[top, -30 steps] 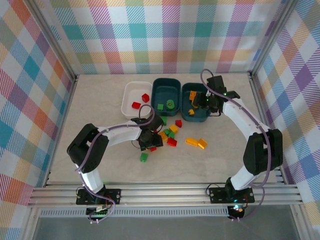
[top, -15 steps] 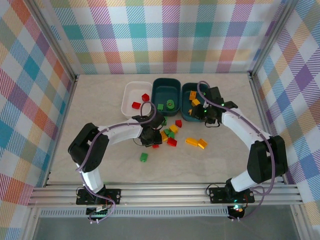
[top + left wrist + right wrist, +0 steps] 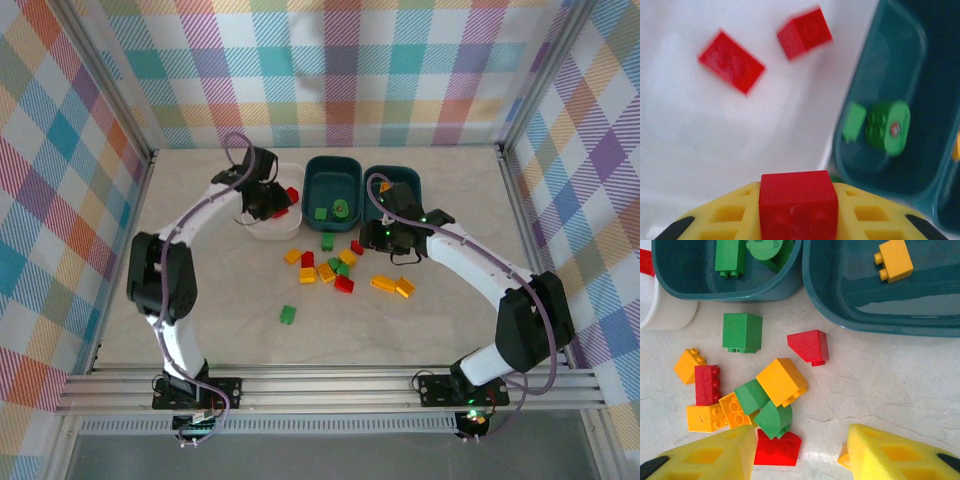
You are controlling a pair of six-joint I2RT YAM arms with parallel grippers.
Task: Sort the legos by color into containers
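My left gripper [image 3: 266, 203] hangs over the white tub [image 3: 256, 182], shut on a small red brick [image 3: 799, 200] pinched between its yellow fingers. Two red bricks [image 3: 731, 61] lie in that tub below it. The middle teal tub [image 3: 332, 165] holds green pieces [image 3: 888, 125]. The right teal tub [image 3: 880, 315] holds a yellow brick [image 3: 895, 260]. My right gripper [image 3: 800, 455] is open well above the table, its fingers short of a mixed pile: a yellow brick [image 3: 782, 381], green bricks [image 3: 772, 421] and a red brick [image 3: 777, 447].
A lone green brick [image 3: 288, 315] lies nearer the arm bases. Two orange bricks [image 3: 392, 285] rest right of the pile. A green brick [image 3: 742, 332] and a red one [image 3: 810, 346] sit just in front of the teal tubs. Plaid walls enclose the table.
My left arm has swung from the pile up to the white tub, carrying the red brick. My right gripper has come away from the right teal tub, toward the pile.
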